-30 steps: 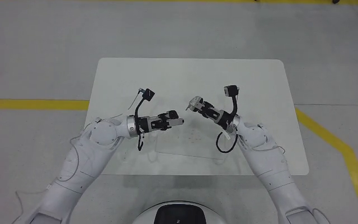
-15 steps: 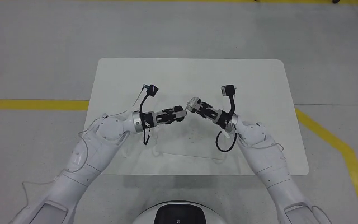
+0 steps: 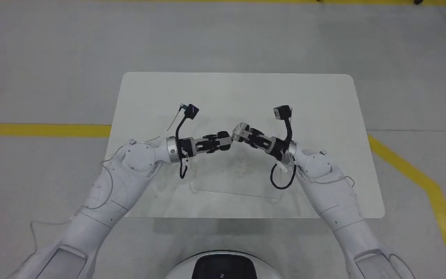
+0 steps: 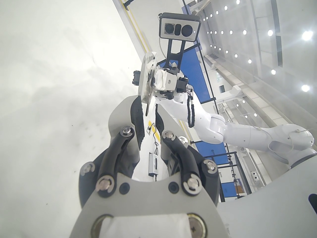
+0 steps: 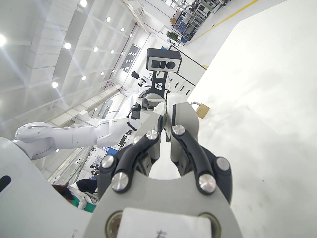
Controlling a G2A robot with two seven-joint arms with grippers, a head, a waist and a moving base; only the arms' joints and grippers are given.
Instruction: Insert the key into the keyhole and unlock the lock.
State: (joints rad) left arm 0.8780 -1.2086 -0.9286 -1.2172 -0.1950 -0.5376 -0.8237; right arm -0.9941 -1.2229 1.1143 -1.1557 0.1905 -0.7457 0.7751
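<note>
Table (image 3: 313,97): white with rounded corners. In the top view both arms meet above its middle.
Right gripper (image 3: 240,130): it stands tip to tip with the left gripper (image 3: 224,137), well above the table surface. Its fingers (image 5: 184,115) are pressed together on a flat silver piece (image 4: 148,75).
Silver piece: the left wrist view gives it plainly, turned edge-on and shiny, with a white-wrapped fingertip against one face. In the top view it is just a pale spot between the two tips. In the right wrist view it is a thin line between the closed fingers.
Dark strip (image 4: 147,106): thin and narrow. In the left wrist view it runs from the end of the silver piece toward the tip of the left gripper. I cannot tell if it is the key.
Left gripper: it is at the end of the dark strip. Whether it pinches the strip or stands slightly spread around it, I cannot tell.
Padlock (image 5: 201,110): brass, with a silver shackle. The right wrist view shows it just beside the right gripper's finger, against the white table. I cannot tell if it lies on the table or is held.
</note>
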